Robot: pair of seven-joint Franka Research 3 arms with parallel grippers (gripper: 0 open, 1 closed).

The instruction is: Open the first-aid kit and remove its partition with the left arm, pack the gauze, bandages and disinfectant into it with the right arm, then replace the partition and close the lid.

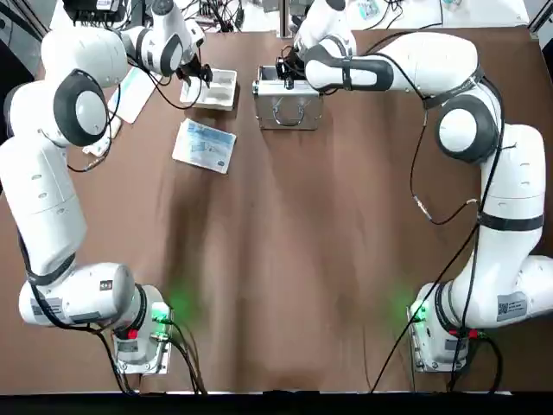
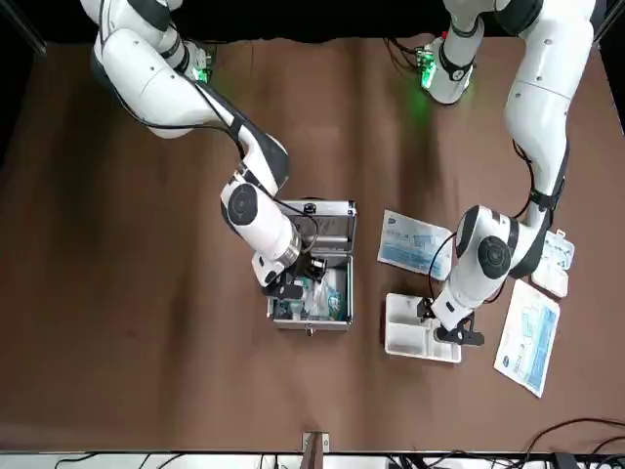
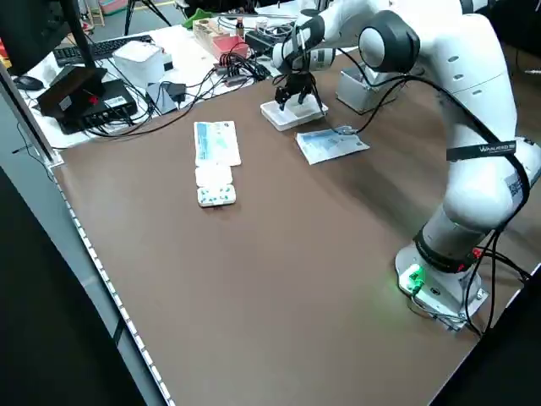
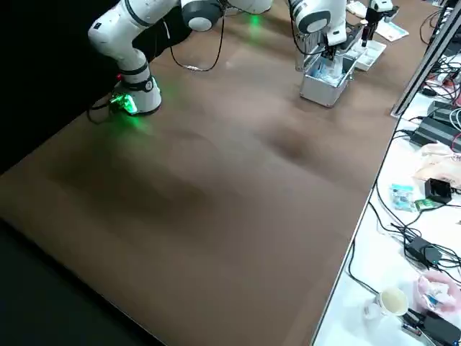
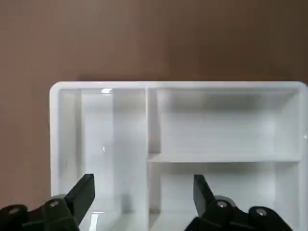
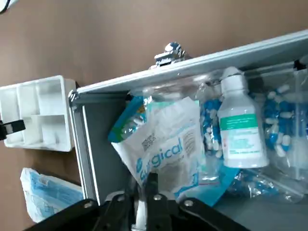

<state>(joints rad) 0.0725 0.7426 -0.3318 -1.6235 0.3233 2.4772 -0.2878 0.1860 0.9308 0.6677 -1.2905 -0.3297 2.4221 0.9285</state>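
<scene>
The table (image 1: 285, 285) is brown and carries the open first-aid case (image 2: 314, 293), whose lid (image 2: 317, 222) stands raised behind it. The right arm (image 1: 467, 130) reaches across to the case, and the right gripper (image 6: 144, 192) hangs inside it with its 2 fingers drawn together; whether they pinch the surgical packet (image 6: 166, 149) just ahead of them I cannot tell. The disinfectant (image 6: 239, 125) lies in the case, just beside that packet and off to one side of the fingers, among blue and white pills.

The left arm (image 1: 52, 173) stretches to the partition (image 1: 214, 89), which sits on the table beside the case. The left gripper (image 5: 142, 192) hovers directly over the partition's near edge, fingers spread wide, holding nothing. A flat printed packet (image 1: 204, 145) lies near the partition.
</scene>
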